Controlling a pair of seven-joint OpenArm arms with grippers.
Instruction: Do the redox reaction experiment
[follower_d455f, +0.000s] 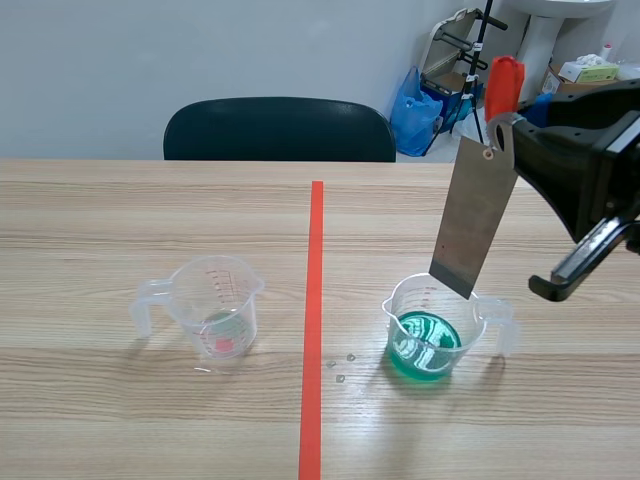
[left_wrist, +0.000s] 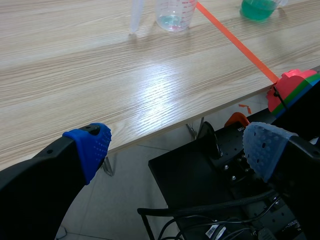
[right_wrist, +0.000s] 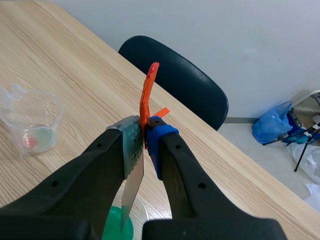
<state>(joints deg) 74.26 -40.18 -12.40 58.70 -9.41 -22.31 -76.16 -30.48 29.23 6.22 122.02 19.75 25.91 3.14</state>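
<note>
My right gripper (follower_d455f: 505, 125) is shut on a metal scraper with an orange-red handle (follower_d455f: 503, 85); its grey blade (follower_d455f: 472, 220) hangs down, its tip just above the rim of a clear beaker of green liquid (follower_d455f: 430, 335). From the right wrist, the top of the blade is pinched between the pads and the blade (right_wrist: 131, 187) points at the green liquid (right_wrist: 117, 225). A second clear beaker (follower_d455f: 212, 305) with a little pale liquid stands left of the tape line. My left gripper (left_wrist: 177, 145) is open past the table's near edge, holding nothing; both beakers (left_wrist: 172, 12) lie far ahead of it.
A dark chair (follower_d455f: 278, 130) stands behind the table. A few droplets (follower_d455f: 342, 368) lie on the wood beside the green beaker. Bags and boxes (follower_d455f: 420, 110) sit on the floor at the back right. Below the left gripper is black equipment with cables (left_wrist: 210, 200).
</note>
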